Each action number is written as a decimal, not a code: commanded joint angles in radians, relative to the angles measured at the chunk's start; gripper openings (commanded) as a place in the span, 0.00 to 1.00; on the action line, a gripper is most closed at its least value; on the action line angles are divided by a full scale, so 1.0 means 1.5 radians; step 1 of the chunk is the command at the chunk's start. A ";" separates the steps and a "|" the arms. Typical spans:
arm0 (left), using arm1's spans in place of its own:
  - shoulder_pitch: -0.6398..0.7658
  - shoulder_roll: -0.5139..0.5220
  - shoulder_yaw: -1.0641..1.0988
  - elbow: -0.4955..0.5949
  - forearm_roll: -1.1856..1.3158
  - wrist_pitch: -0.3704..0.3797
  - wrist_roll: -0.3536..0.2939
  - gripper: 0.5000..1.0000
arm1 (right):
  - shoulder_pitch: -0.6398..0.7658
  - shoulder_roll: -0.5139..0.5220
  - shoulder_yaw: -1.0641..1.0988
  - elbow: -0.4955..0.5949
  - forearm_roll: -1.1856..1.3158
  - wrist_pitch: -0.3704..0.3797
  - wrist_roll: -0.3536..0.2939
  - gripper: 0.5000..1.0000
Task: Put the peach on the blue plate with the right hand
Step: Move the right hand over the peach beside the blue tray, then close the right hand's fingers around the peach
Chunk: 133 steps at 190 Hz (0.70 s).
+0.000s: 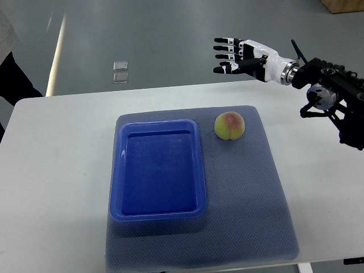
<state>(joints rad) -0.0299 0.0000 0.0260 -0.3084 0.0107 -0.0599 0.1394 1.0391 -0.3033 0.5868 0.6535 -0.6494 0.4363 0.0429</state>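
Right hand (242,56): I have it raised beyond the far edge of the surface (51,170), arm entering from the right; it sits well apart from the peach, up and to the right of it
Fingers (224,49): stretched out flat and spread, pointing left, holding nothing; I read this as a ready pose ahead of a reach, not a grasp
Peach (230,125): resting on the mat, just beside the plate's far right corner, apart from the rim; it lies on the side nearest my working arm, which I judge is why the right hand gets the job
Plate (157,215): blue, rectangular with a raised rim, more a shallow tray; it holds nothing and sits on the mat's left half, so the carry would be a short move leftward
Mat (256,205): grey-blue, textured, under both plate and peach; I take it as there to stop the fruit rolling and the plate sliding
Left hand: I cannot see it anywhere
Floor: two small clear squares (120,71) lie beyond the surface, purpose unclear
Writing: I can read no brand, label or print on anything
Progress: pick not yet begun, by my reckoning
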 commanded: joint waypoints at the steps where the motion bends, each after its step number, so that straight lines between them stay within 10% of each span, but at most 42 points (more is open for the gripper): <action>1: -0.001 0.000 0.000 -0.001 0.001 0.000 0.000 1.00 | 0.093 -0.046 -0.151 0.030 -0.106 0.047 -0.030 0.86; 133: -0.002 0.000 0.000 -0.001 0.001 0.000 0.000 1.00 | 0.148 -0.024 -0.366 0.097 -0.262 -0.007 -0.067 0.86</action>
<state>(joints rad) -0.0323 0.0000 0.0259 -0.3098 0.0113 -0.0606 0.1397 1.2808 -0.3463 0.0426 0.8001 -1.0425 0.4426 -0.0585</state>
